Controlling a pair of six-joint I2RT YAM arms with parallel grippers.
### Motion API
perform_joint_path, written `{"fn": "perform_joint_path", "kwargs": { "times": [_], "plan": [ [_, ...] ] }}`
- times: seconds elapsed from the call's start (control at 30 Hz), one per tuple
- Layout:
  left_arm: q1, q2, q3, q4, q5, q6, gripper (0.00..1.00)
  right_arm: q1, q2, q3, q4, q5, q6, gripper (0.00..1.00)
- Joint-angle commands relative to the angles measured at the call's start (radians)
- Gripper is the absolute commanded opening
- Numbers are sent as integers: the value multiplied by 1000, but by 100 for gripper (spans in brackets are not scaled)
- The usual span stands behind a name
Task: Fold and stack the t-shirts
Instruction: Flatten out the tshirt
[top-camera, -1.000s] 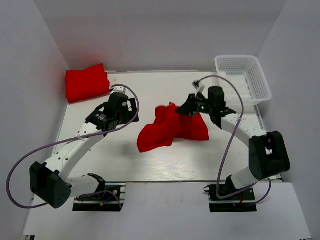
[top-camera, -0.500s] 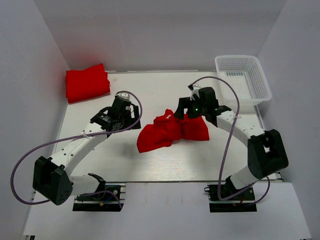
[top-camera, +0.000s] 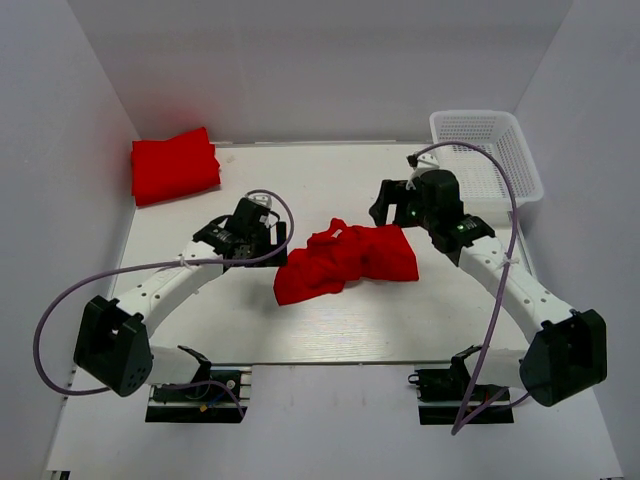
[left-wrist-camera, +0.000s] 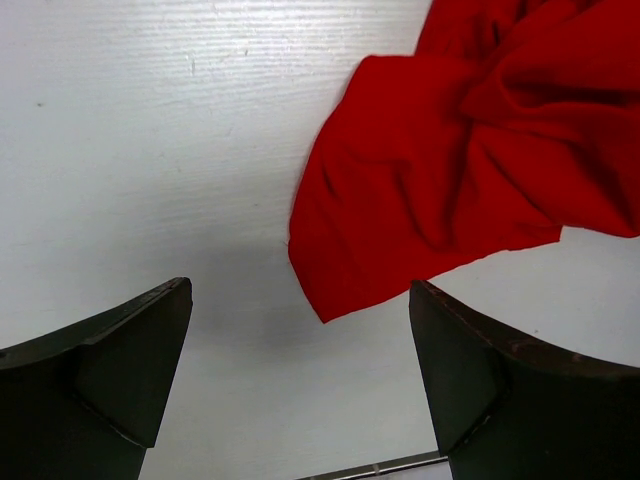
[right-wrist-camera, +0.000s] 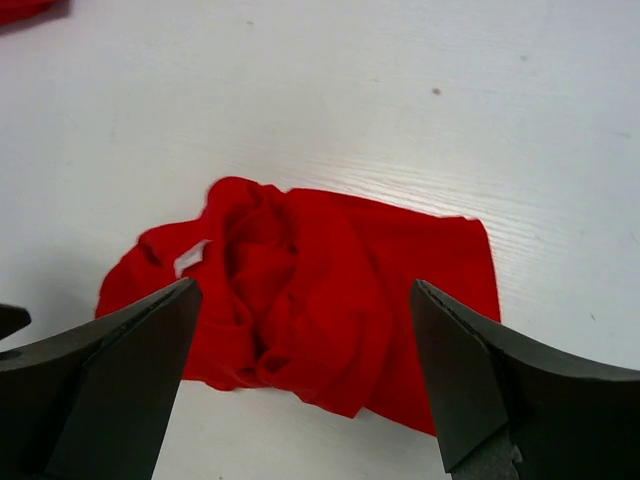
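Lying crumpled mid-table, the red t-shirt (top-camera: 345, 262) bunches unevenly.

Bare white worktop (top-camera: 330, 185) surrounds the crumpled bright red fabric t-shirt (top-camera: 345, 262); a white plastic mesh basket (top-camera: 480, 114) blocks the far-right corner.

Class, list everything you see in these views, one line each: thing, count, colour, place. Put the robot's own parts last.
crumpled t-shirt: one, red, middle of the table, between the two grippers
folded t-shirt: one, red, far left corner
basket: one, white mesh, far right corner
table: one, white, under the shirts
cables: two, purple, one looping along each arm
left gripper: one, black, open, at the crumpled t-shirt's left edge
right gripper: one, black, open, over the crumpled t-shirt
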Motion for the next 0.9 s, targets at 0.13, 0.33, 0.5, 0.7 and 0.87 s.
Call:
{"fn": "perform_joint_path", "kwargs": {
  "times": [0.13, 0.33, 0.5, 0.7, 0.87],
  "plan": [
    [-6, 57, -96, 101, 92, 23, 100, -34, 29, -48, -110, 201, 81, 90],
    [4, 126, -130, 223, 153, 32, 98, -66, 141, -33, -117, 202, 109, 90],
    [4, 204, -145, 272, 158, 32, 92, -100, 243, -4, -80, 181, 117, 90],
    [-6, 328, -144, 283, 129, 32, 74, -121, 385, 62, -67, 142, 71, 90],
    [-6, 365, -135, 301, 129, 41, 65, -129, 453, 99, -18, 109, 43, 90]
  ]
}}
